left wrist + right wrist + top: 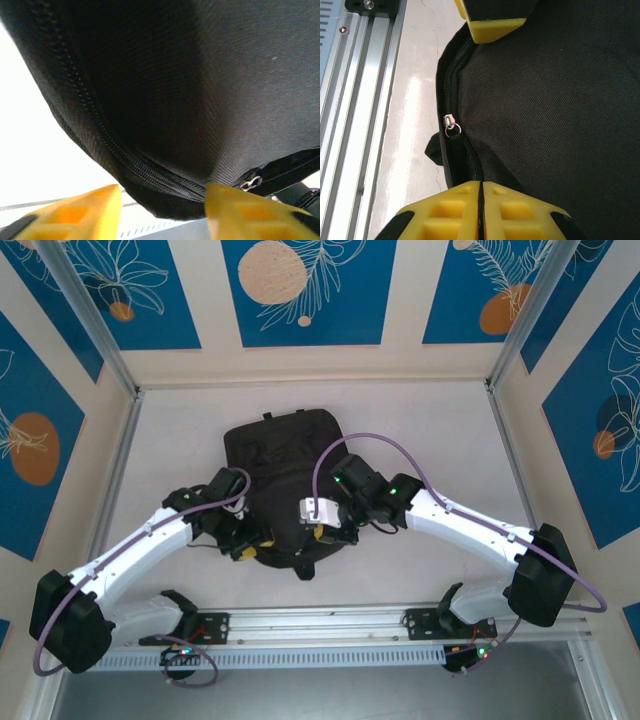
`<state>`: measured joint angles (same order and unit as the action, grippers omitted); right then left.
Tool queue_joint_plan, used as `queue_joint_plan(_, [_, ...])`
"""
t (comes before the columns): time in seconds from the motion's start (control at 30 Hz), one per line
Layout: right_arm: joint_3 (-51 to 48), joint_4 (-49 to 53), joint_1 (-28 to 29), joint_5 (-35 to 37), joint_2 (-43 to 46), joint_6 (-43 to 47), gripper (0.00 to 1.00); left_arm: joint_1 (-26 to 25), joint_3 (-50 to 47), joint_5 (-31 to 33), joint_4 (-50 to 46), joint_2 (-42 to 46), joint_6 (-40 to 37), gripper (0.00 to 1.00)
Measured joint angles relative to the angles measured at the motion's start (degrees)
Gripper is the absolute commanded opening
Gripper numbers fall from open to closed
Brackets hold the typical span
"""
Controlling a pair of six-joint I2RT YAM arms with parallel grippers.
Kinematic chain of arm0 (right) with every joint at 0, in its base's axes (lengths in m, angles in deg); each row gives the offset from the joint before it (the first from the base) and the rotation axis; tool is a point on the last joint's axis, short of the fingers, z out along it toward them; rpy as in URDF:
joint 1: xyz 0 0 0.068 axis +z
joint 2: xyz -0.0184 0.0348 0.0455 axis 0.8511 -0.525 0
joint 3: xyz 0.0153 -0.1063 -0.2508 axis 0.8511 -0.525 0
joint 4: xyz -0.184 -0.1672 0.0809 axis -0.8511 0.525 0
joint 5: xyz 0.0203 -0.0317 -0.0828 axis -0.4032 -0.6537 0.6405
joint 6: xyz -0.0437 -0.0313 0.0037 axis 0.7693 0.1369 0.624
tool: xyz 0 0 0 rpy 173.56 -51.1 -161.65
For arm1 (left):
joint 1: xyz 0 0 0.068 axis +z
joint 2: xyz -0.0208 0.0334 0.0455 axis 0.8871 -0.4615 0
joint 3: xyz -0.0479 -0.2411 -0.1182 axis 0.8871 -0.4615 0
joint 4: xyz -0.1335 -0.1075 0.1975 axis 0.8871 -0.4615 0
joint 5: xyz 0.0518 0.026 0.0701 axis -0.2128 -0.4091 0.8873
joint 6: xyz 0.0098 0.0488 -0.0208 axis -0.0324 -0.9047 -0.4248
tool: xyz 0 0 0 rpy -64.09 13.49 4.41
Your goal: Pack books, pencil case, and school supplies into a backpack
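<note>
black backpack [285,465] lies on the table [440,440], its zip [452,70] along the near edge. the zip pull [251,183] sits just beside the left gripper [162,196], half open around that edge. right gripper [481,189] is squeezed shut; holding cloth? cannot tell.

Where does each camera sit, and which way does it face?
Top external: above and behind, looking down on the black backpack, left gripper and right gripper.
Left wrist: on the left arm, facing the backpack's zipped edge past its yellow fingers.
Right wrist: on the right arm, looking along the zipper over its closed fingers.
Both wrist views show the backpack's zipper and a metal pull.
</note>
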<state>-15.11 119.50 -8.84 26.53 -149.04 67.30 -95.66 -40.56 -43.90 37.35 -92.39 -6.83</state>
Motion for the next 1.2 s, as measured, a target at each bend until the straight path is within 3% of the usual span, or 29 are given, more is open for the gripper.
queue_joint_plan(0.13, [0.0,1.3,0.2,-0.5,0.0,0.9,0.08,0.0,-0.5,0.0,-1.1,-0.8,-2.9,0.19])
queue_joint_plan(0.3, [0.4,4.0,1.0,-3.4,-1.4,2.8,0.05,-0.2,-0.5,0.1,-1.8,-0.9,-8.0,0.09])
queue_joint_plan(0.7, [5.0,6.2,1.8,-4.6,-9.3,2.6,0.06,-2.6,-0.3,2.1,-1.2,-2.0,-13.9,0.08])
queue_joint_plan(1.2, [5.4,3.8,4.4,2.3,-13.1,-0.4,0.08,-3.0,0.2,2.2,-1.0,-2.3,-15.0,0.09])
